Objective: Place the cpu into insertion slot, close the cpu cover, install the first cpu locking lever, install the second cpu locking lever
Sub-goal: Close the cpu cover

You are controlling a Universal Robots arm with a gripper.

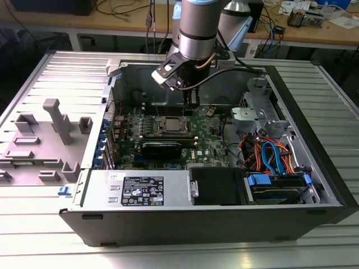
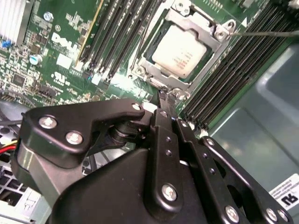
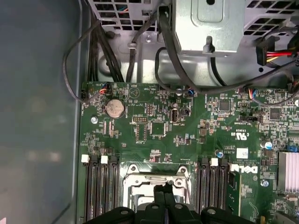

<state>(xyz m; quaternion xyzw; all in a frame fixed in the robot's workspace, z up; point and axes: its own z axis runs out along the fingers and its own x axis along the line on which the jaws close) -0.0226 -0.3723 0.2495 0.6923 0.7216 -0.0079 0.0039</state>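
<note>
**hand poised at the covered cpu socket**

the hand hangs low over the green circuit board, its jaws drawn together with nothing visible between them. just beyond the fingertips lies the insertion slot. the cpu sits flat inside it, dull metal top facing up toward the hand. the cpu cover lies down around the chip, which shows through its window. a thin wire locking lever runs out from the frame's far corner, across the memory slots to one side of the hand. whether it is latched cannot be told.

judged by its look, the cpu is light, stiff and smooth-topped, probably with delicate contacts underneath, so it would be taken by opposite edges only. the cover appears to be thin, stiff sheet metal, likely hinged, and best pushed at its free edge. the lever is probably springy and best caught near its bent end.
</note>
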